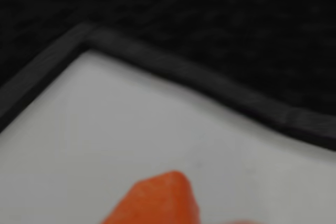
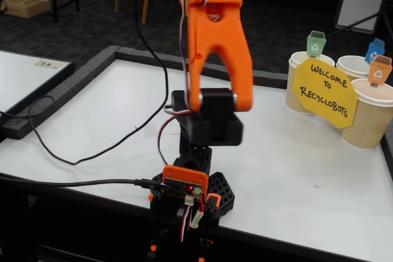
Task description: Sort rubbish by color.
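1. No paper wad, blue or green, visible in either view; whereabouts of the rubbish impossible to tell.
2. Blurred orange gripper tip poking in from the bottom edge of the wrist view, above bare white worktop; only one finger clearly shown, so opening width and contents cannot be told. Out of frame at the top of the fixed view.
3. Same wrist view: raised dark border bending round a corner of the worktop, dark carpet beyond it.
4. Fixed view: orange arm rising from a black base clamped at the near edge of the white worktop, upper part cut off by the top of the picture.
5. Controller board with a lit red light on the front of the base; black cable looping over the left part of the worktop.
6. Three tan paper cups clustered at the far right corner, bearing small bin flags: green, blue, orange.
7. Yellow "Welcome to Recyclobots" sign leaning in front of the cups.
8. Second white table to the left, apart.
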